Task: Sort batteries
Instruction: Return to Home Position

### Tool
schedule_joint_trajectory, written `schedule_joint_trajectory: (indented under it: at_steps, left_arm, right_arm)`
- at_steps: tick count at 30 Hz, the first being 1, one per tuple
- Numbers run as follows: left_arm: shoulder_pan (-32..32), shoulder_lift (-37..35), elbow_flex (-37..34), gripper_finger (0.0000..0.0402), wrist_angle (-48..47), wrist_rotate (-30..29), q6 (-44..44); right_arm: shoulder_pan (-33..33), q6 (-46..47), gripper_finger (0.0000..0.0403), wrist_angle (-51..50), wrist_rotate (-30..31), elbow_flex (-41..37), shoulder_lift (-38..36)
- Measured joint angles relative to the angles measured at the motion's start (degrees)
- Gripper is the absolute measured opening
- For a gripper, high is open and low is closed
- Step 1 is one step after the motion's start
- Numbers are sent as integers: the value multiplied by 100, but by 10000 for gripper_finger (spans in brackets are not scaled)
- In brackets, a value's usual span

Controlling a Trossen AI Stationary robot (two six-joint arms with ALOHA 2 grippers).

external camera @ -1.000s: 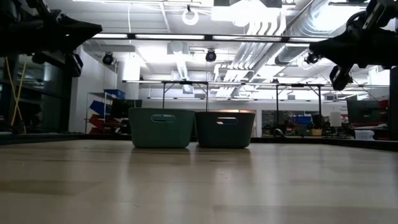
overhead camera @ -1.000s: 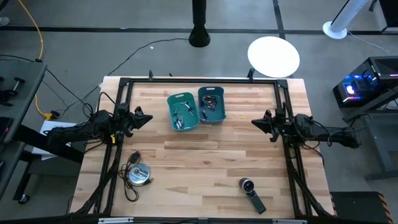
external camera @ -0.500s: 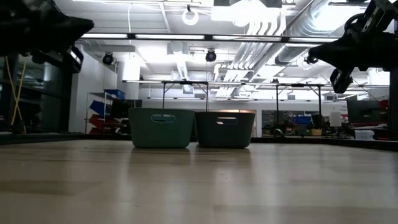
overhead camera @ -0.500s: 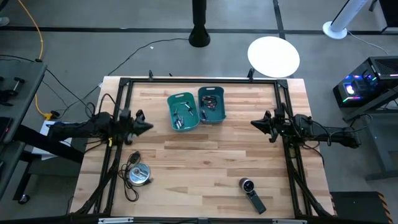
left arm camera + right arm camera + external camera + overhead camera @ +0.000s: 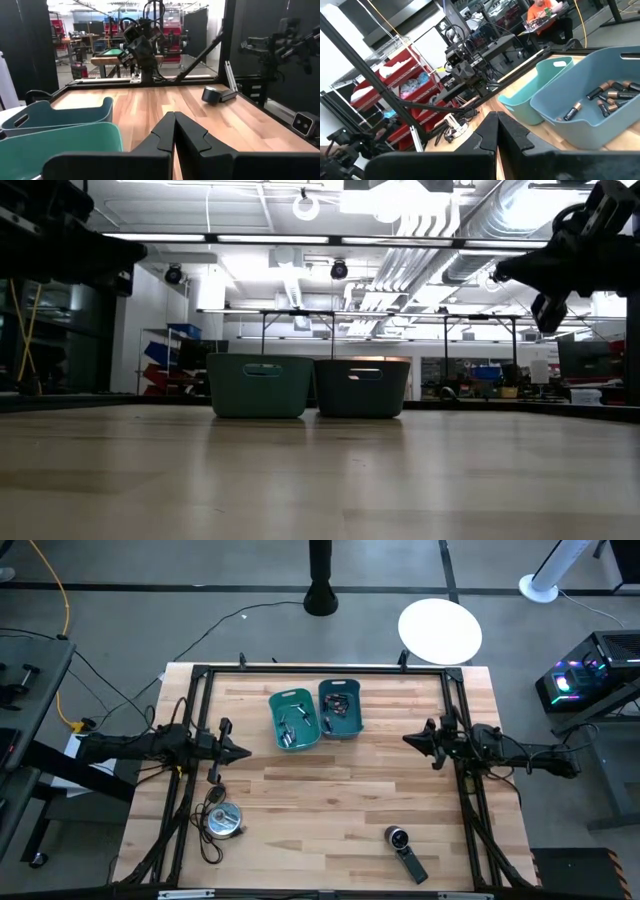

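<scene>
Two teal bins stand side by side at the table's far middle: the left bin (image 5: 294,720) and the darker right bin (image 5: 340,708). Each holds several batteries (image 5: 290,725) (image 5: 341,703), which lie on the bin floor; the right wrist view shows those in the right bin (image 5: 607,97). My left gripper (image 5: 243,751) hovers level at the table's left side, shut and empty, below the left bin in the high view. My right gripper (image 5: 408,738) hovers level at the right side, also shut and empty. Both point toward the table's middle.
A round silver disc with a black cable (image 5: 222,819) lies near the left front. A black gadget with a round lens (image 5: 404,848) lies near the right front. Black frame rails (image 5: 320,669) border the table. A person in orange (image 5: 542,10) sits far beyond the table.
My left gripper has swung a little toward the table's near edge and rolled about its own axis, staying shut. The right arm has kept still, and the bins and batteries have not moved.
</scene>
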Motion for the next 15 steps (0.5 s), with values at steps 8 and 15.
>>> schedule_joint_trajectory:
  at_steps: [8, 15]
  left_arm:
    - [0, -4, 0, 0, 6, -4, -2]
    - [0, -2, 0, 0, 8, -4, -2]
  right_arm:
    - [0, 2, 0, -182, 0, 0, 0]
    - [0, -5, 0, -203, 0, -2, 0]
